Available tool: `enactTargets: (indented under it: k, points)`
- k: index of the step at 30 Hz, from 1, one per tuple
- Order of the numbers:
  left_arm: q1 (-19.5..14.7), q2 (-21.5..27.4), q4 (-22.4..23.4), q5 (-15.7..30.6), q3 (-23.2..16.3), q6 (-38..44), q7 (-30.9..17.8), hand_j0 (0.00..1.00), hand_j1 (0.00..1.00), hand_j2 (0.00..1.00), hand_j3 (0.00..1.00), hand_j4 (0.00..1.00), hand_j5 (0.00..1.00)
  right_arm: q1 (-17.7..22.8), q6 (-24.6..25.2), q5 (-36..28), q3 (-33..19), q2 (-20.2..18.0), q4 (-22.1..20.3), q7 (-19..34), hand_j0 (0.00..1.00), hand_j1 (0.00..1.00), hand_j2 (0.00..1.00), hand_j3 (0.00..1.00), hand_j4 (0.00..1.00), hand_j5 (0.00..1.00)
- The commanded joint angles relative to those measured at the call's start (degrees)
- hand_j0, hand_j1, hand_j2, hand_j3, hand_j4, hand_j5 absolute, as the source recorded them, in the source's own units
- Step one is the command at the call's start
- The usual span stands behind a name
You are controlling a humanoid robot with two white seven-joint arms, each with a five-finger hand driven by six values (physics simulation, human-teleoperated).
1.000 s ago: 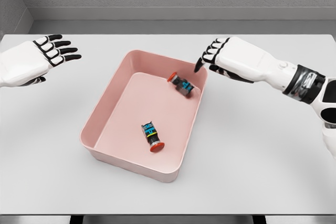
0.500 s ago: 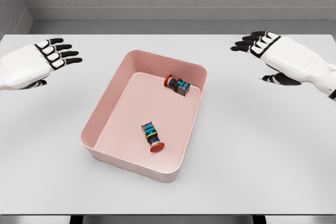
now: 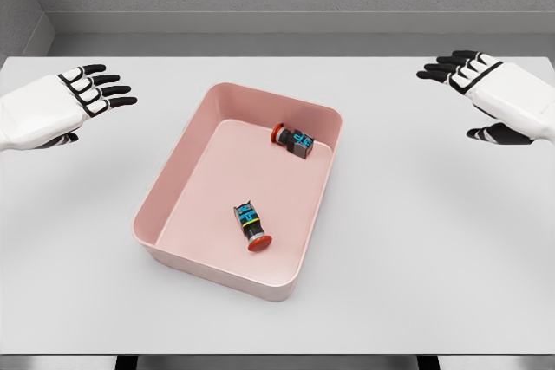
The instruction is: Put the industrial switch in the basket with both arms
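Although the task names one industrial switch, two lie inside the basket. One switch (image 3: 295,140) rests on its side at about 1 o'clock of the floor, tucked against the far right wall, its red button pointing toward 10 o'clock. The second switch (image 3: 251,225) lies near 6 o'clock of the floor, apart from the walls, red button toward 5 o'clock. Both are short dark blocks with blue markings and a round red cap; the shape suggests they would roll or tip readily, which would account for their lying flat rather than upright.

The basket (image 3: 165,190) is a pink rectangular tub with rounded corners, smooth walls and a matte, plastic-like finish, set askew near the middle of a plain pale grey table (image 3: 416,249).

The left hand (image 3: 54,110) hovers at 9 o'clock, well apart from the basket, fingers spread and holding nothing. The right hand (image 3: 496,97) hovers at 3 o'clock, likewise spread and empty. Judgement: placement appears complete, both hands standing clear.
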Motion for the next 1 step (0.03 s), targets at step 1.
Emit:
enactTargets:
  k: [1]
  points:
    - [0.1, 0.1, 0.0, 0.4, 0.0, 0.0, 0.1, 1.0, 1.0, 1.0, 1.0, 1.0, 1.0, 0.2, 0.2, -0.4, -0.1, 0.0, 0.0, 0.0, 1.0, 1.0, 1.0, 1.0, 1.0, 1.0]
